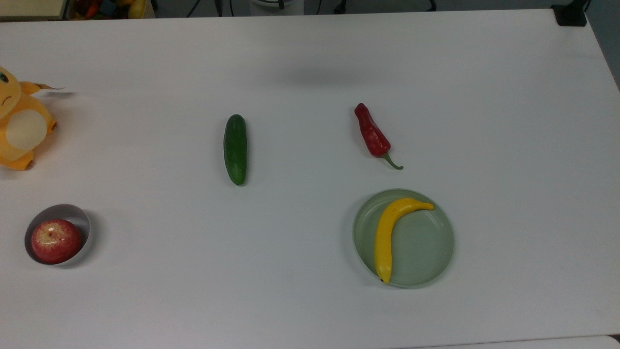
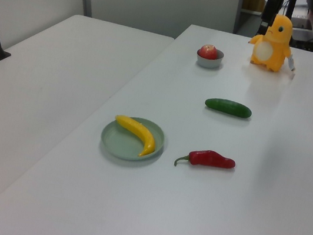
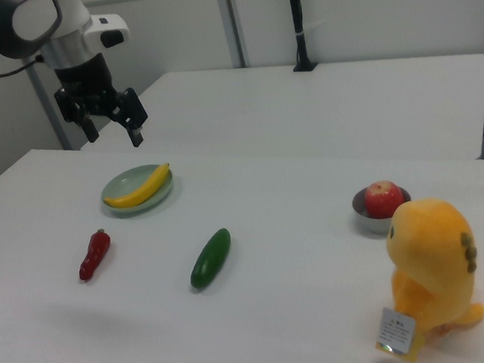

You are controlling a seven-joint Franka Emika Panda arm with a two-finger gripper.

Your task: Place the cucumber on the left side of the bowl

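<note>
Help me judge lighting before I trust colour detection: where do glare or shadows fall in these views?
Top view: even light, a faint smudge of shadow on the table above the cucumber, glossy highlights on the apple. Left view: soft sheen along the cucumber. Right view: the gripper hangs open above the table, and a pale shadow lies near the red pepper.

Count on table (image 1: 310, 58):
- 1 cucumber (image 1: 235, 149), dark green
- 1 red chili pepper (image 1: 372, 134)
- 1 banana (image 1: 388, 233), yellow
- 1 apple (image 1: 56, 241), red
- 1 bowl (image 1: 82, 220), small, white outside
- 1 dish (image 1: 431, 247), shallow, pale green
- 1 plush toy (image 1: 19, 126), orange

Produce total: 4 pieces, one of each kind. Containers: 2, each with 1 item inside (apple in bowl, banana in dish). Loose on tabletop: 2 (cucumber, pepper). Tables seen in right view: 2. Arm count: 1, with 1 gripper (image 3: 114, 130), 2 fingers spread apart.
</note>
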